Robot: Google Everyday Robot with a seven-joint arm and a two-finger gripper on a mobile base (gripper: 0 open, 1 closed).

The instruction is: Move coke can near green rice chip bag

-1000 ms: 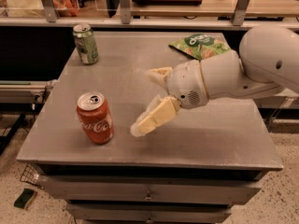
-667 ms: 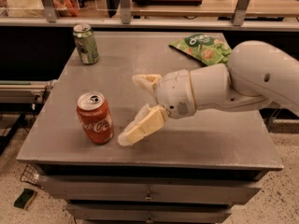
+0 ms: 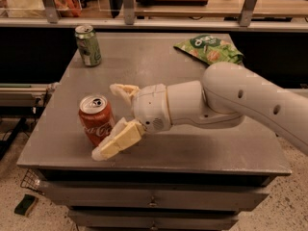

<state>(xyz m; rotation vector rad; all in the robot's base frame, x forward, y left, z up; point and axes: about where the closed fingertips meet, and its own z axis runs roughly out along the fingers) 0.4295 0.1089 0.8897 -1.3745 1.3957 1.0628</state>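
The coke can (image 3: pixel 96 119) stands upright on the grey metal table (image 3: pixel 159 66), near its front left. My gripper (image 3: pixel 107 121) is open. One cream finger (image 3: pixel 117 139) lies in front of the can's right side and the other finger (image 3: pixel 122 91) sits behind it, so the can stands partly between them. The green rice chip bag (image 3: pixel 208 49) lies flat at the table's far right corner, well away from the can. My white arm (image 3: pixel 231 100) reaches in from the right.
A green-and-white can (image 3: pixel 88 45) stands upright at the table's far left corner. A shelf with a rail (image 3: pixel 154 23) runs behind the table. Drawers (image 3: pixel 154 198) sit under the tabletop. A small dark object (image 3: pixel 26 204) lies on the floor at the left.
My gripper has moved left toward the coke can, and its fingers now flank the can's right side. The can and the bag have not moved.
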